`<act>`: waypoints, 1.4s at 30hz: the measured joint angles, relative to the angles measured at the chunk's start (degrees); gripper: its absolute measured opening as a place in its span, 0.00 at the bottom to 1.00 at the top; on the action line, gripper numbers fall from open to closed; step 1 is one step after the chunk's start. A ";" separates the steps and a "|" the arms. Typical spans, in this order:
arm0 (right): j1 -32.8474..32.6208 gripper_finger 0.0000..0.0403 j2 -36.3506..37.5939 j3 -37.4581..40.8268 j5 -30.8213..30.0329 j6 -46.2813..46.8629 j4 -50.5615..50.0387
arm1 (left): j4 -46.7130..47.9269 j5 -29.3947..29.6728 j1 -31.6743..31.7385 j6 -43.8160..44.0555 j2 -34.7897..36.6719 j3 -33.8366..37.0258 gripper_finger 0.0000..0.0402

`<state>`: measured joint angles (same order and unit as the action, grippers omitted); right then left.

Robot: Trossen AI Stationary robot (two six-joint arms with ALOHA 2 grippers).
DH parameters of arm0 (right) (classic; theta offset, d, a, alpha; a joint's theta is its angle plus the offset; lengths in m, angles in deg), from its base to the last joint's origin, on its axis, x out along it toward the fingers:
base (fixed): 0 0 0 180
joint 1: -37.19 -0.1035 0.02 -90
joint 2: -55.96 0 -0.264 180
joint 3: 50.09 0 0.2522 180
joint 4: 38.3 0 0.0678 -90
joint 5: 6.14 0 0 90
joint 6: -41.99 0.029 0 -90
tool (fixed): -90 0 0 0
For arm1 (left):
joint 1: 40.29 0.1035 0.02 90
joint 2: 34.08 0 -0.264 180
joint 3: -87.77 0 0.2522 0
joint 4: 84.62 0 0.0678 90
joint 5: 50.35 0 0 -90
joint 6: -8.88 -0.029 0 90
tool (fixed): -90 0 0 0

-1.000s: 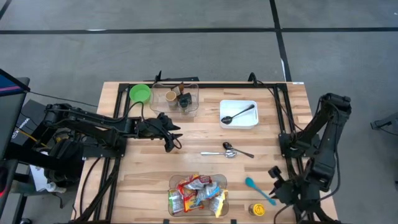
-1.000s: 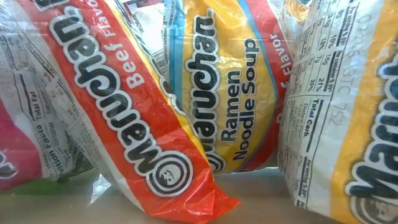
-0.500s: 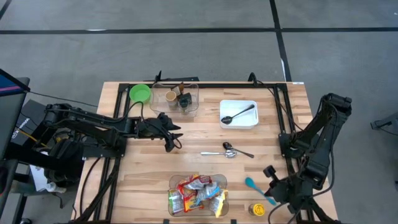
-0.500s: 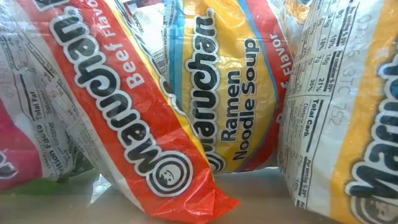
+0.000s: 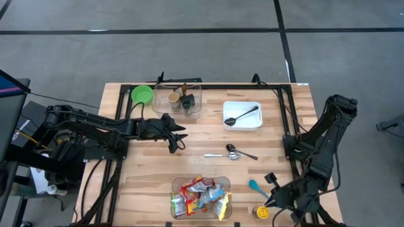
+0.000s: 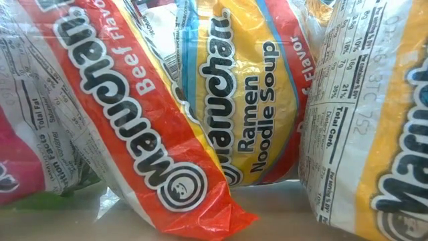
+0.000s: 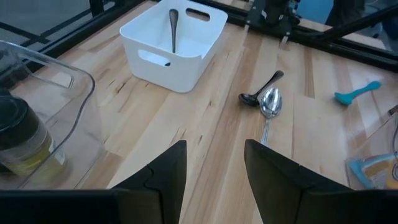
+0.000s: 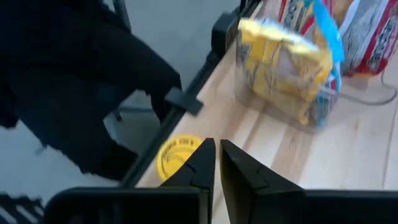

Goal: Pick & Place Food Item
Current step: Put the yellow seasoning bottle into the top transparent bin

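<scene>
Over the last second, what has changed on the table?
The right gripper has swung inward along the front edge, from beside the teal spoon to just over the yellow lid, fingers shut and holding nothing. The left gripper, the spoons and the ramen bin stayed put.

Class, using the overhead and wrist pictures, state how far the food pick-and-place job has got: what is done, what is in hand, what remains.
Done: nothing visibly placed; the ramen packets all lie in the clear bin. In hand: nothing. The right gripper hovers with shut, empty jaws at the table's near right corner, by the yellow-lidded jar. The left gripper, jaws apart and empty, waits at mid-table. Left: grasp a food item and place it; the white tray holds only a black spoon.
</scene>
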<state>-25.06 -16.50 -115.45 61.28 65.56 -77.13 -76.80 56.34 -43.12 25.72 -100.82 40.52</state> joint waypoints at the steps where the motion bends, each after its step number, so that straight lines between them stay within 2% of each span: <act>1: 0.58 0.04 -0.01 0.00 0.00 0.00 0.79 | -0.27 0.01 0.01 0.00 0.00 0.00 0.38; 16: 9.82 0.04 0.01 -0.02 0.40 -1.50 1.94 | -2.12 -0.01 0.00 0.00 0.00 0.00 0.38; 20: 10.73 0.03 0.03 -0.02 6.68 -2.77 -0.96 | -2.09 -0.01 0.00 0.00 0.00 0.00 0.38; 25: 10.43 0.04 0.03 -0.02 18.45 -19.64 -6.81 | -2.09 -0.01 0.01 0.00 0.00 0.00 0.38; 27: 9.83 0.05 0.03 -0.02 21.11 -22.69 -7.82 | -2.09 -0.01 0.01 0.00 0.00 0.00 0.38; 36: 9.51 0.12 0.03 4.89 20.86 -22.95 -5.49 | -2.09 -0.01 0.00 0.00 0.00 0.00 0.38; 39: 9.54 0.15 0.08 7.10 18.69 -19.48 -1.17 | -2.09 -0.01 0.01 0.00 0.00 0.00 0.38; 42: 9.50 0.17 0.12 7.87 17.33 -18.59 -1.10 | -2.09 -0.01 0.00 0.00 0.00 0.00 0.38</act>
<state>-15.56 -16.38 -107.58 78.60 46.97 -78.23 -78.89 56.34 -43.12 25.72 -100.82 40.52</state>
